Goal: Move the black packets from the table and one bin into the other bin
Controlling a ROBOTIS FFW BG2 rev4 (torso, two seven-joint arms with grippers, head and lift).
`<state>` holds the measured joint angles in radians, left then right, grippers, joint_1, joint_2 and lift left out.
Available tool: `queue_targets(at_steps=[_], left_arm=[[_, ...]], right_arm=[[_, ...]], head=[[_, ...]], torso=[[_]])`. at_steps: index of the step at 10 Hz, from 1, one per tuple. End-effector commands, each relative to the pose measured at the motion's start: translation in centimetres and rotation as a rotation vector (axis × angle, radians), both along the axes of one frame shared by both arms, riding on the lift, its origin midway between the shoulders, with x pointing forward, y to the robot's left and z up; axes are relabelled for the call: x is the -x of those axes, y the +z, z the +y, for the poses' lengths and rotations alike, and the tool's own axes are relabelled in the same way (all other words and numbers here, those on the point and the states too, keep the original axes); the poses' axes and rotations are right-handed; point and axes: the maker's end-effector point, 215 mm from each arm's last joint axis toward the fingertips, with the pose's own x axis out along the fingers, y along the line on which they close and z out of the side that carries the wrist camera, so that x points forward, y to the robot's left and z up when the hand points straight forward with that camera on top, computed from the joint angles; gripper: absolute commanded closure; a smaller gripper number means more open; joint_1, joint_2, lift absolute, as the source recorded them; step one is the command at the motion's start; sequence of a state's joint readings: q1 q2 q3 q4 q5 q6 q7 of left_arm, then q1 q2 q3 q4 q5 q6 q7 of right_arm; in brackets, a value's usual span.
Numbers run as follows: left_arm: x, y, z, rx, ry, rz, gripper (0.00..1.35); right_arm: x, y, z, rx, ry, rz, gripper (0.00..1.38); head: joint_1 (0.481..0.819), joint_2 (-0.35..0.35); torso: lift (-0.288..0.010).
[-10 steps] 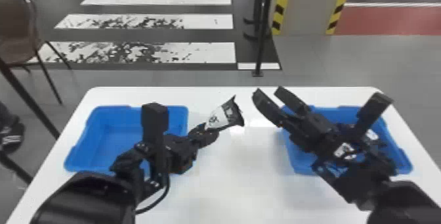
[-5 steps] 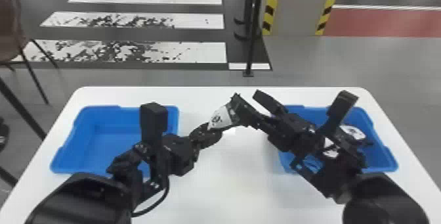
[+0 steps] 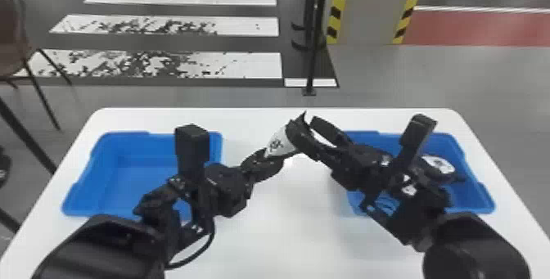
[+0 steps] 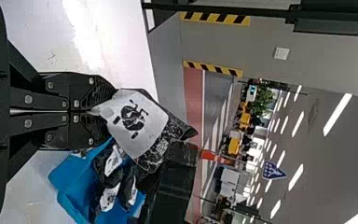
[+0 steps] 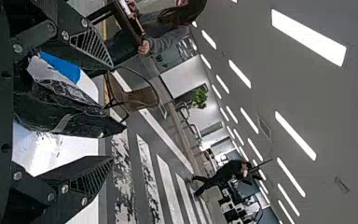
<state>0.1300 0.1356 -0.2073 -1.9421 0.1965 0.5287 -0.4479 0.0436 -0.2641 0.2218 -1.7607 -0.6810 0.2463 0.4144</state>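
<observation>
Blue bins [image 3: 131, 176], two; left hand [image 3: 269, 157] pinches one black-and-white packet [image 3: 280, 143]; right hand [image 3: 307, 127] gapes wide.

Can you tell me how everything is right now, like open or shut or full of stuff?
Left gripper: shut on a packet
Held packet: up off the table
Right gripper: open, fingers on either side of that packet
Left bin: open on top, no lid
Right bin: open on top, packets inside
Packets in the right bin: lying loose together
Chair: standing upright
</observation>
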Motion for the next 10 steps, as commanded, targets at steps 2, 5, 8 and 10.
queue_targets(at_steps=[2, 5, 8, 10], left_arm=[[0.1, 0.1, -0.3, 0.002, -0.007, 0.0, 1.21], [0.0, 0.3, -0.1, 0.006, -0.003, -0.007, 1.21], [-0.1, 0.7, -0.2, 0.022, -0.003, -0.013, 1.21], [0.0, 0.6, 0.8, 0.053, 0.021, -0.005, 0.47]], right_arm=[[0.1, -0.7, 0.9, 0.02, 0.03, 0.026, 1.12], [0.3, -0.8, 1.1, 0.022, 0.038, 0.042, 1.13], [0.2, -0.6, 1.1, 0.018, 0.035, 0.036, 1.13], [-0.2, 0.3, 0.3, 0.004, 0.014, 0.009, 1.13]], head=[[0.695, -0.034], [0.695, -0.025], [0.695, -0.023], [0.695, -0.024]], torso=[[-0.11], [-0.11], [-0.11], [-0.11]])
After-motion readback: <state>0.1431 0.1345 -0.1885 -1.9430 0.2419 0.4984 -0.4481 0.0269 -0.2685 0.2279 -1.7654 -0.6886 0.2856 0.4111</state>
